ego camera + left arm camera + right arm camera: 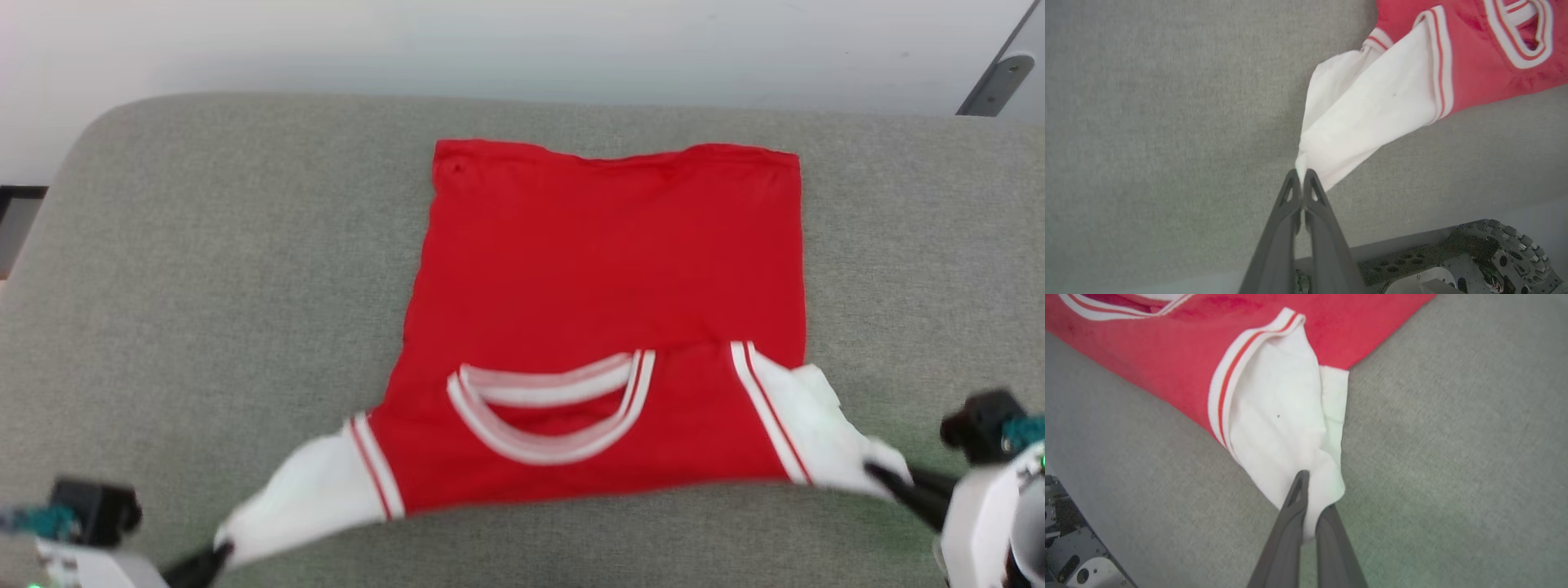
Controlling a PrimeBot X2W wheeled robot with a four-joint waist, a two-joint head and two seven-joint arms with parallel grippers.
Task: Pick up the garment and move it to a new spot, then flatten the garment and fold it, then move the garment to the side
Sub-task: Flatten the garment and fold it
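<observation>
Head view: both arms (984, 506) low, jaws pinching the garment (604, 269).

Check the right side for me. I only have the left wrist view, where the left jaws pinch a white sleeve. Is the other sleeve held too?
Observer: Yes. In the right wrist view the right jaws are shut on the tip of the other white sleeve.
Operator: Rest of the shirt?
Observer: The shirt lies spread on the grey cushion, collar toward the robot.
Operator: Far edge?
Observer: The hem lies nearly straight, inside the cushion's far edge.
</observation>
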